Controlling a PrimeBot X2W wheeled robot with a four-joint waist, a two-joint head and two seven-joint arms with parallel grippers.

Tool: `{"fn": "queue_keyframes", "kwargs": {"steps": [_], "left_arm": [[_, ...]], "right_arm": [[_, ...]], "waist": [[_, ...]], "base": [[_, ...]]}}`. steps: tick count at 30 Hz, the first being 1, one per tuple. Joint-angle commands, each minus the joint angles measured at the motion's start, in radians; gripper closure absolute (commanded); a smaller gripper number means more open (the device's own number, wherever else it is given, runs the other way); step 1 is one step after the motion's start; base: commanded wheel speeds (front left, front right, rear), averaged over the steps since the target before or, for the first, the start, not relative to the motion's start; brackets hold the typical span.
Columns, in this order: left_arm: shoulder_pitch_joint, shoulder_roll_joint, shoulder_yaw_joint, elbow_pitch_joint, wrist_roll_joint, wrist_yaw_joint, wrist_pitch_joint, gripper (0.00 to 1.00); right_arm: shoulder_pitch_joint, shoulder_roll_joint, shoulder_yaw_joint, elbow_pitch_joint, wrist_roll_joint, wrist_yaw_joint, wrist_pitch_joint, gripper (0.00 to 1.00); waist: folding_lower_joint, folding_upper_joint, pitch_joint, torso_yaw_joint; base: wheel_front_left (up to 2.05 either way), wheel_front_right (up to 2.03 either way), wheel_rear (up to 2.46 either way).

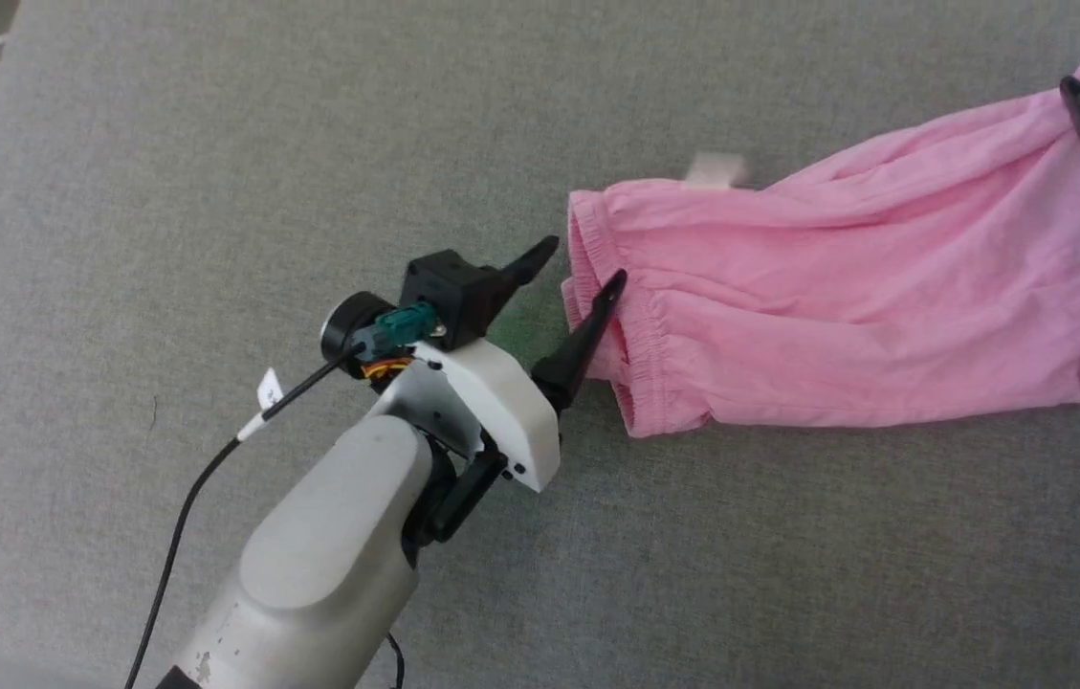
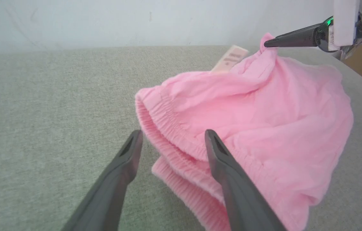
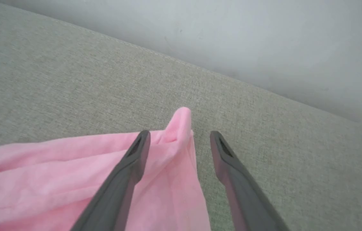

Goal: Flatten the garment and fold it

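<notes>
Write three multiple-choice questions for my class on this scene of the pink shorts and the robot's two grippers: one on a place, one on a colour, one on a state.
1. The light pink cotton shorts lie stretched between the left gripper and the right gripper. Which one is at the gathered waistband?
A) the left
B) the right
C) neither

2. What colour is the woven cloth surface under the shorts?
A) grey
B) blue
C) white

3. How do the two grippers' jaws stand?
A) both shut on cloth
B) both open
C) one open, one shut

Answers:
1 A: in the head view its fingers are at the elastic band.
2 A: the weave is grey in all three views.
3 B: each wrist view shows its own two fingers spread apart.
</notes>
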Motion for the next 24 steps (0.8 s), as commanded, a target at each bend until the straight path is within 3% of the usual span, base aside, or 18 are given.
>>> {"fn": "queue_keyframes", "kwargs": {"steps": [1,11,18,24], "left_arm": [[0.018,0.006,0.011,0.003,-0.008,0.01,-0.014,0.0],[0.147,0.073,0.108,-0.073,-0.029,0.107,-0.122,0.0],[0.271,0.107,0.157,-0.123,0.001,0.194,-0.218,0.0],[0.377,0.097,0.176,-0.148,0.003,0.228,-0.244,0.0]], "right_arm": [[-0.004,-0.004,0.007,0.005,0.015,-0.001,-0.028,0.0],[0.134,-0.03,0.08,-0.088,0.125,-0.001,-0.31,0.0],[0.308,-0.02,0.028,-0.201,0.14,-0.001,-0.485,0.0],[0.466,0.017,-0.041,-0.316,0.09,-0.001,-0.573,0.0]], "waist": [[0.0,0.0,-0.056,-0.02],[0.0,0.0,-0.252,-0.086],[0.0,0.0,-0.346,-0.133],[0.0,0.0,-0.39,-0.162]], "base": [[0.0,0.0,0.0],[0.0,0.0,0.0],[0.0,0.0,0.0],[0.0,0.0,0.0]]}}
